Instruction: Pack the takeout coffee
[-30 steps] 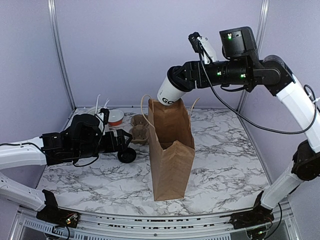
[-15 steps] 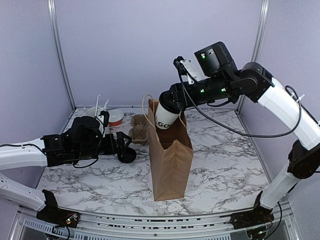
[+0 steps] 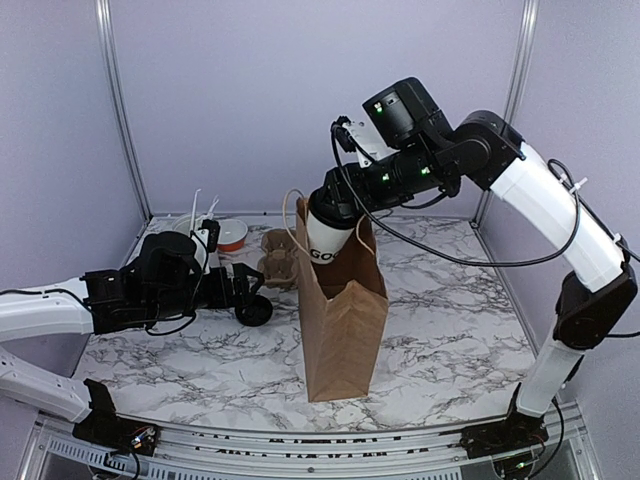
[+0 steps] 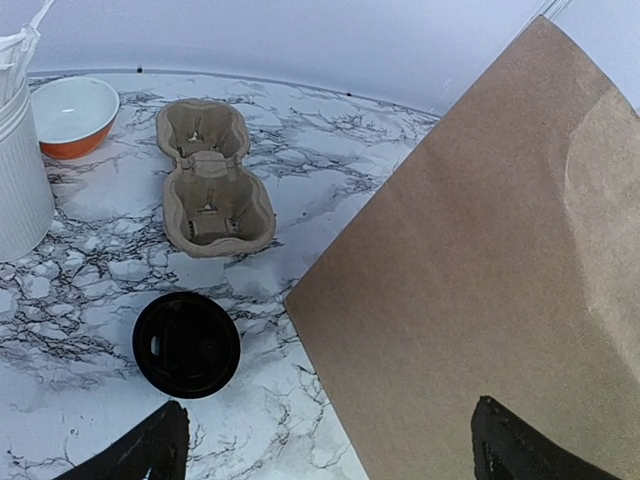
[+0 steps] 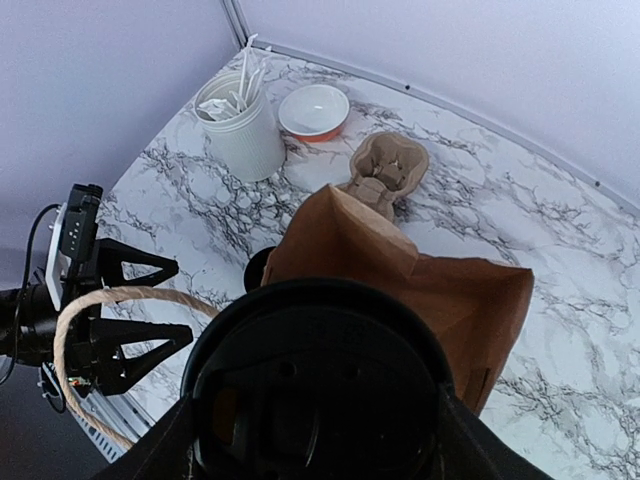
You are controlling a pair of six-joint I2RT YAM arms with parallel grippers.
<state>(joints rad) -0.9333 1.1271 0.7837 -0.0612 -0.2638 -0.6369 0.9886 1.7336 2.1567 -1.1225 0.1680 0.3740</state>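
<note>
At the mouth of the paper bag [image 3: 345, 320], the takeout coffee [image 3: 322, 238] tilts, its long axis running from base down-left to lid up-right, clamped by the right gripper [image 3: 338, 207]; the left gripper [image 3: 240, 285] is spread wide, empty.

1. Paper bag [image 3: 343, 320] upright, mid-table [image 3: 450, 300].
2. Takeout coffee [image 3: 325, 240] tilted at the bag's open top, its lid end in the right gripper [image 3: 338, 205].
3. Loose lid [image 4: 186, 344] flat on the table, left of the bag.
4. Cup carrier [image 4: 210, 180] just behind the lid.
5. Bowl [image 4: 72, 112] left of the carrier, near the back wall.
6. Utensil holder [image 4: 20, 180] just left of the bowl.
</note>
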